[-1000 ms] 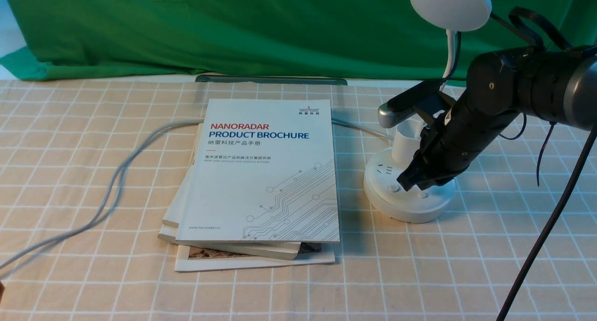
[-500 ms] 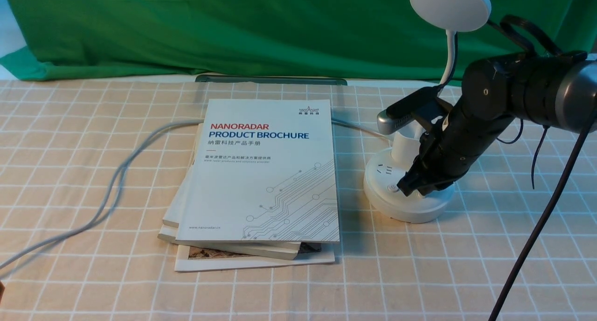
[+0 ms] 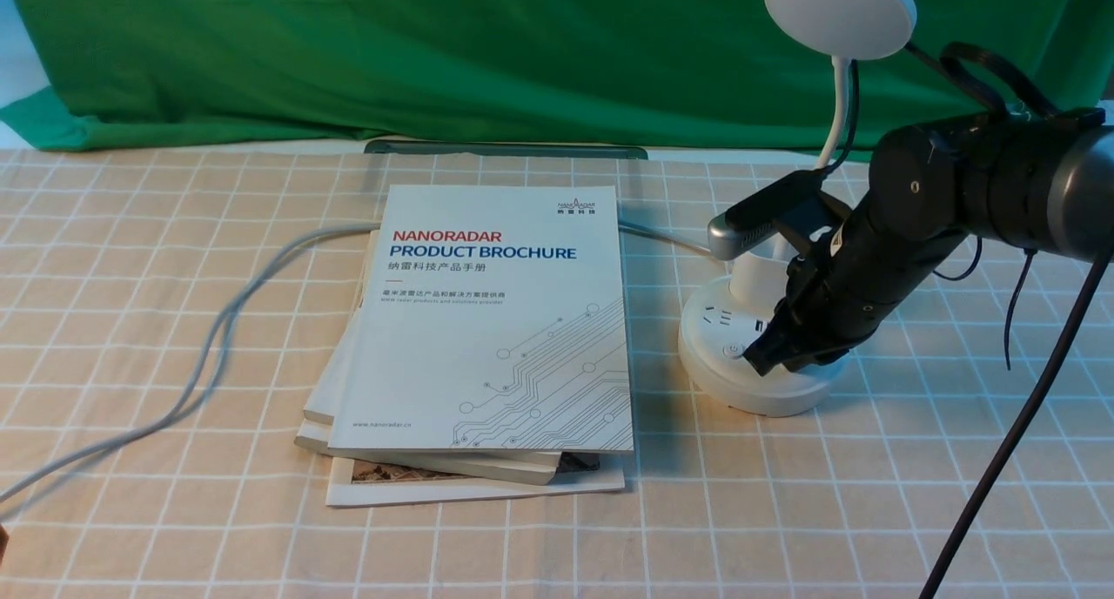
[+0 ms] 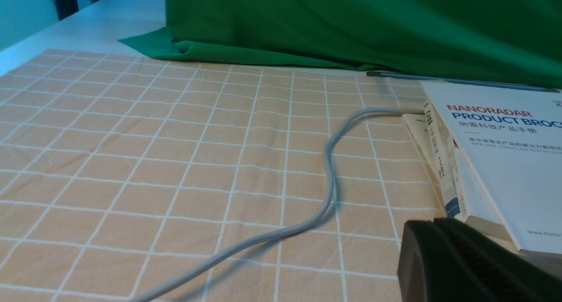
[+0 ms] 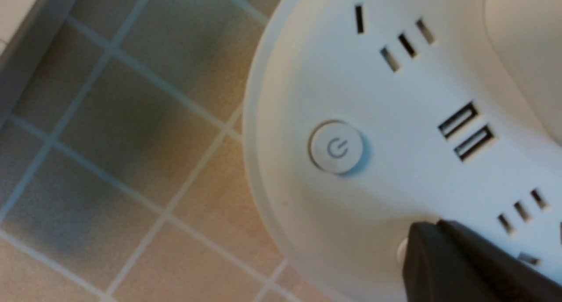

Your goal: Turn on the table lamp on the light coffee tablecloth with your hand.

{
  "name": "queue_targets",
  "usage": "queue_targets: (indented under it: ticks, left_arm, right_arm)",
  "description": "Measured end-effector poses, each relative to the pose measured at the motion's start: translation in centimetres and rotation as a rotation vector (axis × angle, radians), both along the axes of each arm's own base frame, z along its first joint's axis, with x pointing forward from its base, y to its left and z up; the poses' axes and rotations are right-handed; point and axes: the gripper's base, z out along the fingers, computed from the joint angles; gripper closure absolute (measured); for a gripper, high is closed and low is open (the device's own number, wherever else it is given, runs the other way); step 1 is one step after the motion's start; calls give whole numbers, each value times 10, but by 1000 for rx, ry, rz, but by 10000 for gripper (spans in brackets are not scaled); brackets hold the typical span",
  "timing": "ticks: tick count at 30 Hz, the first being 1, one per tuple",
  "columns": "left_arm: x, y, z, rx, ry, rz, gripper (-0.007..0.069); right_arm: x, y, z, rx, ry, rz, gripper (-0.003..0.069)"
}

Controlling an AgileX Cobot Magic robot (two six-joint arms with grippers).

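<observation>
The white table lamp (image 3: 755,388) stands on the light coffee tablecloth (image 3: 174,538) at the right, its disc head (image 3: 841,11) high on the gooseneck and showing no glow. My right gripper (image 3: 755,360) is shut, its tip down on the lamp's round base just right of the power button (image 3: 734,350). In the right wrist view the shut tip (image 5: 432,232) covers most of a second small button (image 5: 400,252), and the power button (image 5: 336,147) lies uncovered beside it. My left gripper (image 4: 432,226) is shut and empty, well above the cloth near the books.
A stack of brochures (image 3: 496,320) lies left of the lamp. A grey cable (image 3: 218,329) snakes from the books toward the near left. The green backdrop (image 3: 435,50) closes off the far side. A black cable (image 3: 1018,425) hangs at the right.
My right gripper has sunk a little, from just above the lamp base down onto it beside the power button. The lamp head looks the same.
</observation>
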Motion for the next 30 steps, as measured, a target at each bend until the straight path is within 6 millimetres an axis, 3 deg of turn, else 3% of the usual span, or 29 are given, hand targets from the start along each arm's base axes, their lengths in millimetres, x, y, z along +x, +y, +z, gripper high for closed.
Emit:
queue_targets:
  ticks: [7,12,15,16,19,20,21,25,26,28,30]
  left_arm:
    - [0,0,0,0,-1,0,603]
    - [0,0,0,0,-1,0,603]
    - [0,0,0,0,-2,0,603]
    - [0,0,0,0,-2,0,603]
    - [0,0,0,0,-2,0,603]
    - [0,0,0,0,-2,0,603]
    - [0,0,0,0,-2,0,603]
    - [0,0,0,0,-2,0,603]
    - [0,0,0,0,-2,0,603]
    - [0,0,0,0,-3,0,603]
    - [0,0,0,0,-3,0,603]
  right_arm:
    - [-9,-4,12,16,-8,-36,628]
    - [-33,-17,55,73,-119,-77,625]
    - [-63,-37,82,123,-223,-130,625]
    - [-64,-38,79,122,-218,-134,625]
    - [-111,-60,98,188,-336,-191,620]
    - [-114,-61,99,192,-344,-192,620]
    - [-137,-69,106,226,-413,-199,619]
    - [-193,-87,129,317,-600,-201,614]
    - [-196,-88,131,321,-609,-201,614]
    - [-229,-99,143,384,-716,-211,606]
    - [-245,-104,147,420,-766,-226,601]
